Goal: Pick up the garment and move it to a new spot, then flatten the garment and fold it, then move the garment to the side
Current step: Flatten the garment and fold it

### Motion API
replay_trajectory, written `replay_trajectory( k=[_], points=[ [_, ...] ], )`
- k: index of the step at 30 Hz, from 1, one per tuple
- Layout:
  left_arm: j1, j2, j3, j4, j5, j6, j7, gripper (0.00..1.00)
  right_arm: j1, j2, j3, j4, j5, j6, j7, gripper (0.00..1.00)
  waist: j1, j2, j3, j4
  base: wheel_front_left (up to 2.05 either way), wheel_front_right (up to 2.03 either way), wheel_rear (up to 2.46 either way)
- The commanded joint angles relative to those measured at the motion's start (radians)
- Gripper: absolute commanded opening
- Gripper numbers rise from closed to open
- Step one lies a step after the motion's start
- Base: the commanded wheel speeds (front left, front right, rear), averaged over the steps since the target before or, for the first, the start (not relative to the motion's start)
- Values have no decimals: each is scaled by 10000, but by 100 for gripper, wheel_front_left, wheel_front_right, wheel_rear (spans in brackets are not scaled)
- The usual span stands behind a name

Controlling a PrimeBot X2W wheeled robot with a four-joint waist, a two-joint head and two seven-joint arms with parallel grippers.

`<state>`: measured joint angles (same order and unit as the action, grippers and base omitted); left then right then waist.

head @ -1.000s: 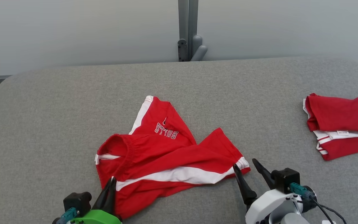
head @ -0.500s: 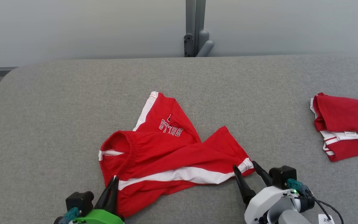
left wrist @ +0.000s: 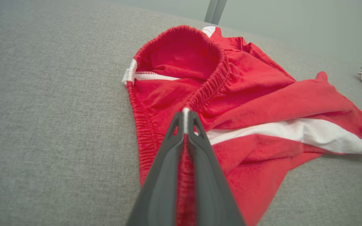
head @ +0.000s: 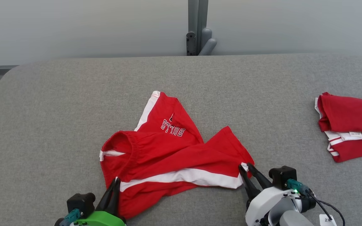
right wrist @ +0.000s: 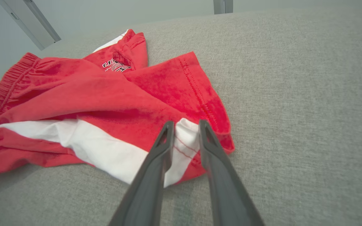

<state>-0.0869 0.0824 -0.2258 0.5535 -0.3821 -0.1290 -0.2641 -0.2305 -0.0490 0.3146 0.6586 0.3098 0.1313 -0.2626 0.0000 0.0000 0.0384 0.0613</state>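
Red jersey shorts with a white side stripe (head: pixel 168 153) lie crumpled at the middle of the grey fabric-covered surface (head: pixel 58 110), nearer its 6 o'clock edge, with the lettered leg pointing to 12.

Change noted: a second ago the right pincer (head: pixel 245 165) stood gaping at the hem corner, at 4 o'clock of the shorts. Its jaws have now drawn in to either side of that corner. In the right wrist view the end of the white stripe is bunched between the fingers (right wrist: pixel 168 131). A gap remains between them, so I cannot tell whether they bite yet.

No change: the left pincer (head: pixel 115 183) stays clenched on the elastic waistband, at 7 o'clock of the shorts, with red cloth running between its fingers (left wrist: pixel 168 147). The earlier shift across the head view was the camera, not the cloth.

Meaning, my judgement: once both ends are taken, the lift to a new spot can start. Flattening and folding are not begun. I should confirm the right grip has caught the hem before raising.

A second folded red-and-white garment (head: pixel 347 125) sits well apart at 3 o'clock.
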Motion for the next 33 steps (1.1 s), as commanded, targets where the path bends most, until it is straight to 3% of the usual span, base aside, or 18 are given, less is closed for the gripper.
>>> replay_trajectory(
  k=[1, 5, 10, 16, 26, 28, 33],
  points=[
    [-12, 30, 8, -1, -25, -34, 6, 0, -50, -36, -22, 69, -46, -13, -28, 33, 0, 0, 11, 8, 0, 0, 0],
    [-49, 20, 12, 39, -55, -32, 6, 0, -95, -46, -75, 116, -136, -13, -28, 0, 0, 0, -7, 14, 0, 0, 0],
    [-22, 24, 99, -41, -96, -32, 6, 0, -21, -50, -229, 1, -178, -13, -28, 0, 0, 0, -150, -21, 0, 0, 0],
    [-717, 457, 107, -692, -241, -32, 5, 0, -297, -64, -765, -1388, -33, -13, -28, 0, 0, 0, -462, -170, 0, 0, 0],
    [-4563, 2699, -532, -1583, -902, -6, 265, 0, -2427, -669, -1806, -3669, 172, -16, -28, 0, 0, 0, -773, -446, 0, 0, 0],
    [-5702, 3250, -833, -1661, -1010, -3, 680, 0, -3266, -976, -1865, -3807, 191, -21, -28, 0, 0, 0, -603, -495, 0, 0, 0],
    [-7616, 3641, -1553, -1252, -1338, 1, 1454, 0, -5035, -1463, -1590, -3102, -26, -21, -26, 0, 0, 0, 293, -477, 0, 0, 0]
  ],
)
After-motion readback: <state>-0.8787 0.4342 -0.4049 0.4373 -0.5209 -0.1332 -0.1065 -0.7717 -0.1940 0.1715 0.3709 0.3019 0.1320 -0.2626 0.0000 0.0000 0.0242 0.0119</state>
